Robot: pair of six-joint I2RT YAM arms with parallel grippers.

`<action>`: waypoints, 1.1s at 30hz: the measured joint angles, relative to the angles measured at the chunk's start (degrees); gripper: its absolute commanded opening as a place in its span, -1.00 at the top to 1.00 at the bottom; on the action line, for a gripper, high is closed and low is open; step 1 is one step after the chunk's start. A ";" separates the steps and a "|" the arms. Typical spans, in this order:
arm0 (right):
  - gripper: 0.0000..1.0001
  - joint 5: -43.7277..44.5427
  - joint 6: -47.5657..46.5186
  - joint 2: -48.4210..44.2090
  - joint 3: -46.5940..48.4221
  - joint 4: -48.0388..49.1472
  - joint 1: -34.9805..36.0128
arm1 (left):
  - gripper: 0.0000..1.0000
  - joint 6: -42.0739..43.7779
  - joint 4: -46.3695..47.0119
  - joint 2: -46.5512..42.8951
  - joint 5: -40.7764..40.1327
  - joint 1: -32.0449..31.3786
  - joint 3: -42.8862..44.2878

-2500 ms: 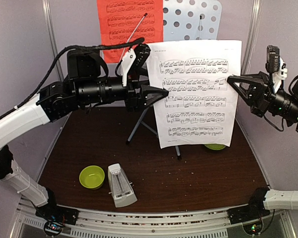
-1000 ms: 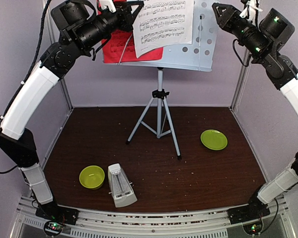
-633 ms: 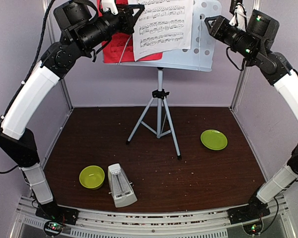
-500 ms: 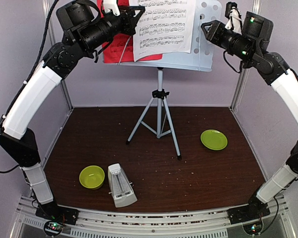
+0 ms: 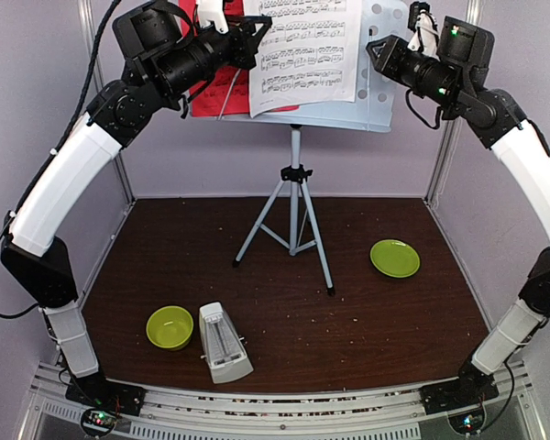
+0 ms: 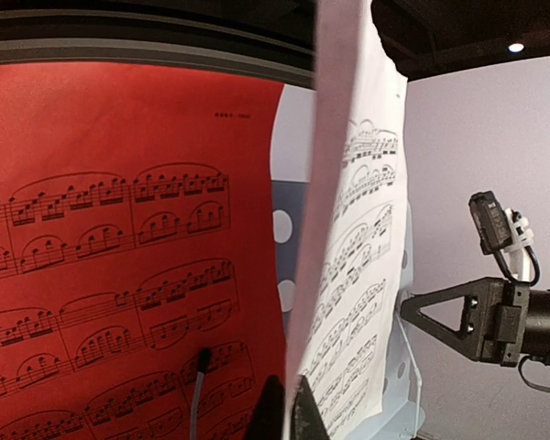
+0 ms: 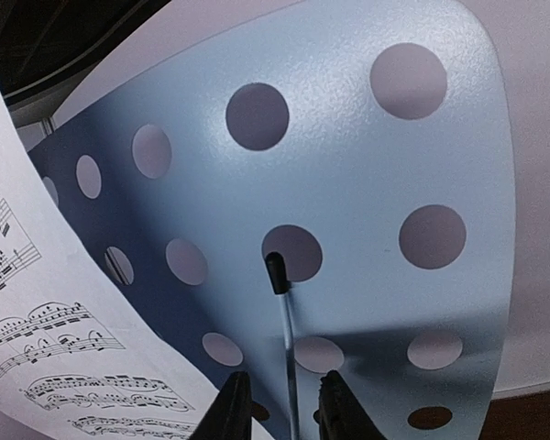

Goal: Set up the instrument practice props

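Observation:
High at the back, the white sheet (image 5: 309, 46) of printed notes hangs in front of the pale perforated music stand (image 5: 378, 87). My left gripper (image 5: 254, 30) is shut on that sheet's left edge (image 6: 323, 229), with the fingertips (image 6: 304, 414) pinching it. The red sheet (image 6: 119, 238) lies on the stand's left half (image 5: 211, 92). My right gripper (image 5: 374, 48) is open at the stand's right part (image 7: 367, 174). The stand's thin black-tipped retaining wire (image 7: 276, 273) runs between its fingers (image 7: 231, 411), untouched. The white pyramid metronome (image 5: 223, 344) lies on the table near the front.
A lime-green bowl (image 5: 170, 327) sits left of the metronome and a lime-green plate (image 5: 394, 258) lies at the right. The stand's tripod (image 5: 295, 206) rests on the dark table's middle. Pale walls and frame posts close in both sides.
Both arms have risen a little further, to the stand's top, the left carrying the white sheet. In the last second the right gripper has moved left, closer to the stand.

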 measured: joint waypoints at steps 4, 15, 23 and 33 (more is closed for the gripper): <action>0.52 0.02 -0.04 1.55 0.87 -0.15 0.00 | 1.00 0.39 0.28 0.04 -0.66 0.00 0.00; 1.00 0.24 -0.31 2.23 0.94 -0.46 0.00 | 1.00 2.21 1.97 0.63 -1.90 0.00 0.00; 1.00 0.22 -1.97 1.66 -1.18 2.05 -0.02 | 1.00 3.43 2.80 0.74 -3.48 0.00 0.00; 1.00 -2.99 -7.45 -4.66 -15.69 17.00 -0.02 | 1.00 4.92 5.25 1.01 -4.72 0.00 0.00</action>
